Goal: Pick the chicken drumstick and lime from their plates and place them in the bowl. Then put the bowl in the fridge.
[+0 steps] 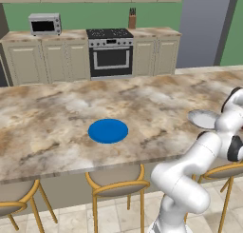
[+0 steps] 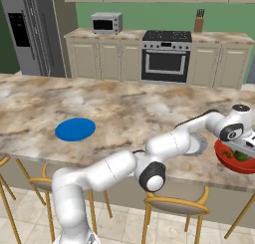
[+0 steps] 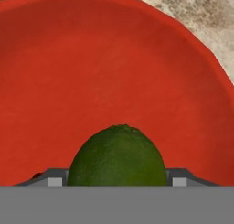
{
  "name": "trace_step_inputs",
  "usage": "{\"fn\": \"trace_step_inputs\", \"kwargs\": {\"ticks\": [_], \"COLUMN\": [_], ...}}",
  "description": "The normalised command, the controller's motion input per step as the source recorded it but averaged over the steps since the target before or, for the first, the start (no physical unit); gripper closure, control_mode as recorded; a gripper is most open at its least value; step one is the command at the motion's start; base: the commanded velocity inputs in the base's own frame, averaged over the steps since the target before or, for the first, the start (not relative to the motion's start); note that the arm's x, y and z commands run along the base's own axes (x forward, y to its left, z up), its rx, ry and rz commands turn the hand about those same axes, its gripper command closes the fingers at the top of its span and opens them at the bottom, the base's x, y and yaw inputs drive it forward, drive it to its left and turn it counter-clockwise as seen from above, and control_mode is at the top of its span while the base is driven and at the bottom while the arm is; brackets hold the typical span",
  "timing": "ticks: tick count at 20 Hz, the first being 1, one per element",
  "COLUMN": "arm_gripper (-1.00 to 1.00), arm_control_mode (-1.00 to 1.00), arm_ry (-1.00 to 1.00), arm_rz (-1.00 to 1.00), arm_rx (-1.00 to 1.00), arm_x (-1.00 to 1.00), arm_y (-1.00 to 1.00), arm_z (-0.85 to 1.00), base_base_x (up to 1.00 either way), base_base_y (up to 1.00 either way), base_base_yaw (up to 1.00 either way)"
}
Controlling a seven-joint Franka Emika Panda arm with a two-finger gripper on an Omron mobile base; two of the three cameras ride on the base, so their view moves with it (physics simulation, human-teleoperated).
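One lime sat clasped between the gripper jaws (spread wide on it), directly above the bowl.

Marble island counter carries three items – blue plate mid-left, grey plate right, red bowl near right front edge.
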Motion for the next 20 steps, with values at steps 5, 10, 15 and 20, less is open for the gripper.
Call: {"fn": "trace_step_inputs", "kwargs": {"ticks": [5, 10, 15, 20], "arm_gripper": [-1.00, -1.00, -1.00, -1.00], "arm_control_mode": [-1.00, -1.00, -1.00, -1.00], "arm_ry": [0.05, 0.06, 0.03, 0.00], "arm_rz": [0.00, 0.00, 0.00, 0.01], "arm_rx": [0.03, 0.06, 0.09, 0.08], "arm_x": [0.04, 0.00, -0.03, -0.31], "arm_y": [-0.16, -0.15, -0.04, 0.09], "arm_z": [0.02, 0.13, 0.39, 0.45], "base_base_x": [0.00, 0.00, 0.00, 0.00], "base_base_y": [0.00, 0.00, 0.00, 0.00], "base_base_yaw": [0.00, 0.00, 0.00, 0.00]}}
